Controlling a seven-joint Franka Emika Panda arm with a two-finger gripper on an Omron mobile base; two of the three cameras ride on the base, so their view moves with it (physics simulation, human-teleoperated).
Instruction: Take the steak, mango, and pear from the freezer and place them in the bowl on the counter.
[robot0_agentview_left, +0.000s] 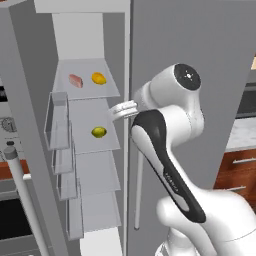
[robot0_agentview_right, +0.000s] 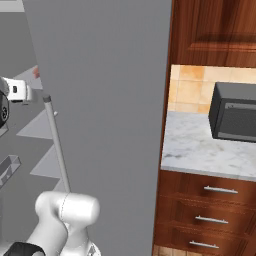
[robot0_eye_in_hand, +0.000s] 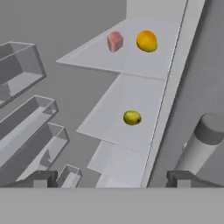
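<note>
Freezer (robot0_agentview_left: 30, 125): door open, pale shelves exposed. Door bins (robot0_agentview_left: 57, 120) hang on the left; rod handle (robot0_agentview_left: 22, 192) stands near left.

Upper shelf: steak (robot0_agentview_left: 75, 80) to the left, mango (robot0_agentview_left: 99, 78) just beside it on the right, the two apart. Both sit around the middle of the shelf.

Next shelf down: pear (robot0_agentview_left: 99, 132), alone, near the shelf's middle.

Gripper (robot0_eye_in_hand: 113, 178): jaws spread wide, nothing between them. It sits at the freezer opening, just outside the shelves, at about the height of the upper shelf.

Key relation: in the hand view the pear (robot0_eye_in_hand: 132, 117) lies ahead of the gripper, close to the line between the fingertips and a touch right of it. It is the farthest of the three. Its long axis runs roughly left to right in that view, narrower end to the right. The steak (robot0_eye_in_hand: 115, 41) and mango (robot0_eye_in_hand: 147, 41) lie nearer and one shelf higher.

Judgement: the pear does not look like the first pick.

Counter (robot0_agentview_right: 200, 150): on the right, with a dark appliance (robot0_agentview_right: 232, 112).

Writing, brands, labels: none legible.
</note>
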